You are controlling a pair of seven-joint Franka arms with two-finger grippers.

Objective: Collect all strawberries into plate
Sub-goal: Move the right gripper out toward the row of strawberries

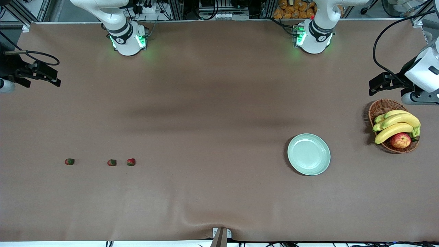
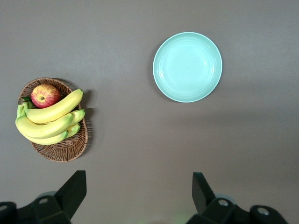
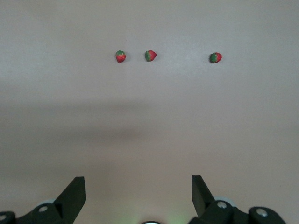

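Starting from rest: we have both arms parked high at the ends of the bench point(image 1: 219, 85), nothing picked yet. Left tool point(image 2: 139, 198) hangs w/ jaws fully apart and empty, over bare bench near the basket point(image 2: 70, 148). Right tool point(image 3: 138, 198) likewise wide open and empty, over bare bench at its own end.

Landmark = plate point(image 1: 308, 154), pale mint, empty. All three strawberries point(image 1: 111, 162) lie on the bench well apart from the plate, toward the right arm's end, in a rough row about as near the front camera as the plate. Two sit close together; the third point(image 1: 69, 161) lies farthest from the plate.

Risks, as we judge them:
- Berries are tiny and rounded; an off-centre pinch may squirt one sideways or roll it.
- The close pair: a wide-open tool coming down on one may nudge its neighbour.
- Long carry to the plate, so a weak grip may drop the berry en route. A handover would add its own drop risk.
- Basket beside the plate holds bananas point(image 1: 394, 125) and an apple point(image 1: 400, 140); don't confuse the red apple w/ targets.

Surface: brown matte covering, slightly wrinkled at the front edge. Room: cabling and frame rails along the arms' base side.
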